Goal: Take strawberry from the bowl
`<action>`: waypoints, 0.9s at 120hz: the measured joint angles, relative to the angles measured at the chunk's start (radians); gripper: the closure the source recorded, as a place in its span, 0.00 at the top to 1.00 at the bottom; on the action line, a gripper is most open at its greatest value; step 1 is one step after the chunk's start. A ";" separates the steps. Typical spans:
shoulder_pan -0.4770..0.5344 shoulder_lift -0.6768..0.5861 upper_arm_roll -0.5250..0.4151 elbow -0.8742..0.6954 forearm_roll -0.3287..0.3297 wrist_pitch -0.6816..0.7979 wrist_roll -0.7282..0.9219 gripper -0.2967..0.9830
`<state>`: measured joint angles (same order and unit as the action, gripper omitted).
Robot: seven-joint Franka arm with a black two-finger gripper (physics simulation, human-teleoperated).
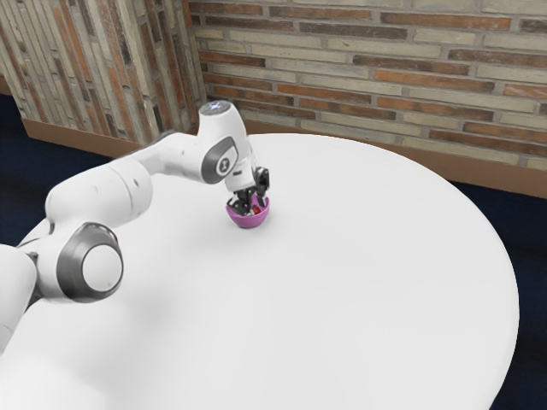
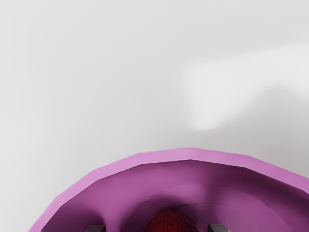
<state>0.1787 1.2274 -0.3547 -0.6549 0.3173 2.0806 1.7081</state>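
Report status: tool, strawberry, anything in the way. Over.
Tool open, reaching into the bowl. Strawberry inside, between the fingers, not gripped. Bowl wall rings both; possible snag if the tool shifts sideways.

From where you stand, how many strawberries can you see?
1. The strawberry is inside the purple bowl, between the fingers of my open claw. Others may be hidden in the bowl.

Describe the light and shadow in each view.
Exterior view: the table glares near-white at lower left, with a faint, soft shadow near the arm. Wrist view: a brighter patch and grey shading lie outside the bowl; the strawberry looks dark.
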 joint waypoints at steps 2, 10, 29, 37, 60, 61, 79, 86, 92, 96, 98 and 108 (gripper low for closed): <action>0.000 0.002 0.000 0.000 0.001 0.001 0.002 0.44; 0.001 0.006 0.000 -0.001 0.002 0.005 0.012 0.45; 0.003 0.005 0.000 -0.006 0.005 0.007 0.028 0.44; 0.004 -0.019 0.003 -0.042 0.009 0.007 0.029 0.39; 0.005 -0.172 0.030 -0.190 -0.008 0.011 0.031 0.32; 0.005 -0.182 0.032 -0.198 -0.008 0.011 0.031 0.32; -0.006 -0.322 0.041 -0.324 -0.028 0.012 0.023 0.30; -0.030 -0.352 0.041 -0.350 -0.045 0.013 0.020 0.29; -0.062 -0.363 0.040 -0.365 -0.062 0.014 0.017 0.29; -0.087 -0.367 0.040 -0.370 -0.074 0.014 0.016 0.29; -0.100 -0.368 0.040 -0.371 -0.079 0.014 0.015 0.29; -0.151 -0.365 0.040 -0.377 -0.105 0.015 0.009 0.28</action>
<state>0.0277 0.8626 -0.3145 -1.0315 0.2121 2.0960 1.7176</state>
